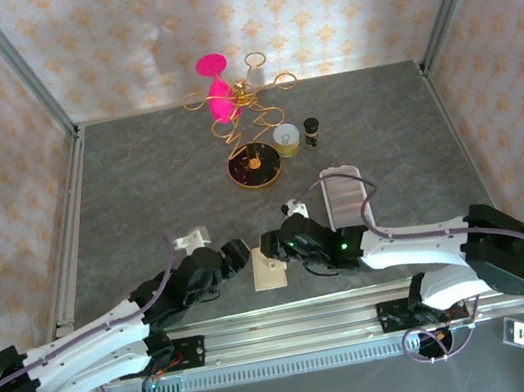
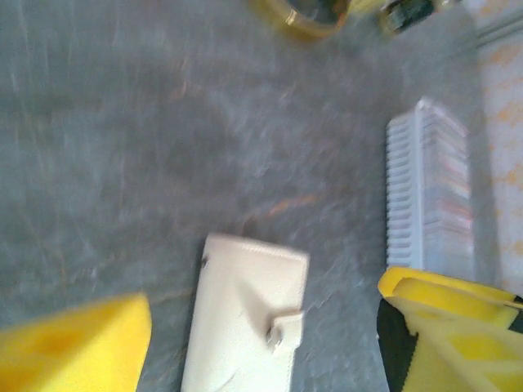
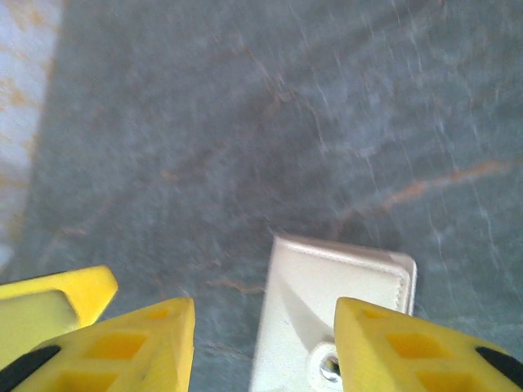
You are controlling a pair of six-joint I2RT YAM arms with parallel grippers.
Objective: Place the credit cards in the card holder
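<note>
Grey, stone-veined sheet is covering the table [image 1: 137,177], with bare metal rails running along its edges and wallpaper with a pale orange floral print closing in the three walls.

A cream, leather-look wallet [image 1: 269,272] is lying flat and shut near the middle of the near edge. Its stitched border and snap tab are showing in the left wrist view [image 2: 245,310] and the right wrist view [image 3: 327,318].

The left hand [image 1: 237,253] is hanging just beside the wallet on its left, its yellow fingers standing wide apart [image 2: 268,290]. The right hand [image 1: 271,245] is hanging over the wallet's far end, fingers also spread [image 3: 263,304]. One finger is overlapping the snap, but it is hanging above it, not touching.

A long white ridged tray [image 1: 345,193] is lying right of centre, well apart from the wallet. It is holding a row of thin cards [image 2: 445,196] standing on edge in its slots, their faces too blurred to make out.

Toward the middle of the far edge a gold wire stand [image 1: 242,93] with a round dark base, a pink goblet shape [image 1: 216,87], a small pale cup [image 1: 286,137] and a little dark bottle [image 1: 312,131] are standing close together.
</note>
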